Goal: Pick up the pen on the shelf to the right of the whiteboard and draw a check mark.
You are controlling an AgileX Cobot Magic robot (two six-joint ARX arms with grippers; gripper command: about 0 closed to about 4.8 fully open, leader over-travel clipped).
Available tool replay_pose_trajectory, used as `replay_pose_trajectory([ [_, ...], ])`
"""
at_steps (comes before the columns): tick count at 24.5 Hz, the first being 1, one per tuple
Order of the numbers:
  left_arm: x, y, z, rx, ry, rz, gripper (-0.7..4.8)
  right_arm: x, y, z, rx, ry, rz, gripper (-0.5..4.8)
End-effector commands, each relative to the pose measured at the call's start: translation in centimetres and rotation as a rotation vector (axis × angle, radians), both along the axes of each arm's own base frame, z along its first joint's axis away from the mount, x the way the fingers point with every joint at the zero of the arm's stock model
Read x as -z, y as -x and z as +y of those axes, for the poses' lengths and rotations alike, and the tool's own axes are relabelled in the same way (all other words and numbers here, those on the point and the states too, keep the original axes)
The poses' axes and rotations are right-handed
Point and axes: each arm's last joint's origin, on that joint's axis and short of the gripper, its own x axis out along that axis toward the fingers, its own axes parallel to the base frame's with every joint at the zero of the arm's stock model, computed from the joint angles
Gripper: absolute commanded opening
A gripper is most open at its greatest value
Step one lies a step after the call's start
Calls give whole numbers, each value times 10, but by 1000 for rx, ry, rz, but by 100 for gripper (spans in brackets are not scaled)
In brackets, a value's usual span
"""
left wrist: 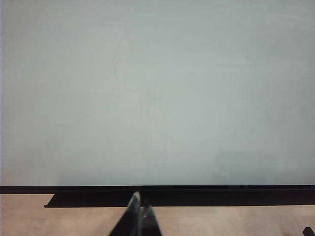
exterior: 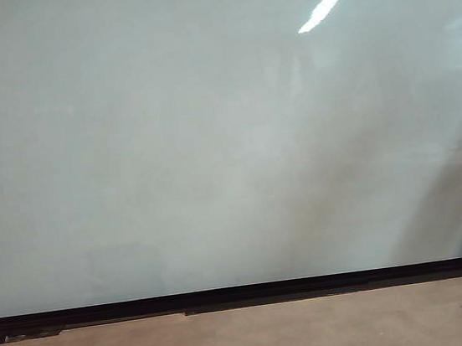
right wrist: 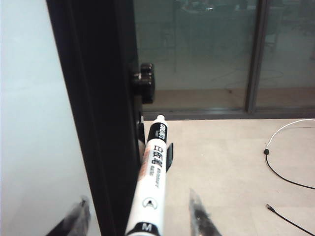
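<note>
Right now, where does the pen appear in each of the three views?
Exterior view: the pen is not in it.
Left wrist view: not in it either.
Right wrist view: the pen lies beside the board's black frame, between the open fingers of the right gripper.
Shared landmark: the whiteboard, whose black frame shows in all three.

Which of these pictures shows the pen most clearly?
The right wrist view. There the pen lies close up in its holder beside the whiteboard's black frame, between the open fingers of the right gripper. The exterior view and the left wrist view show only the board, no pen.
</note>
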Motion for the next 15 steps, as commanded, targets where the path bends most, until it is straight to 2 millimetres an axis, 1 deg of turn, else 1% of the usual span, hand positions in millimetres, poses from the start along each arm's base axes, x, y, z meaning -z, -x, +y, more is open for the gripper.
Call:
replay_pose_trajectory([
  [1,-2,0,0,1,-5,-16,-5,-2,-4,-2,-9,11,-27,257],
  [15,-2,0,0,0,-5,-15,-4,-1,-24,-9,-46,4,-44,257],
])
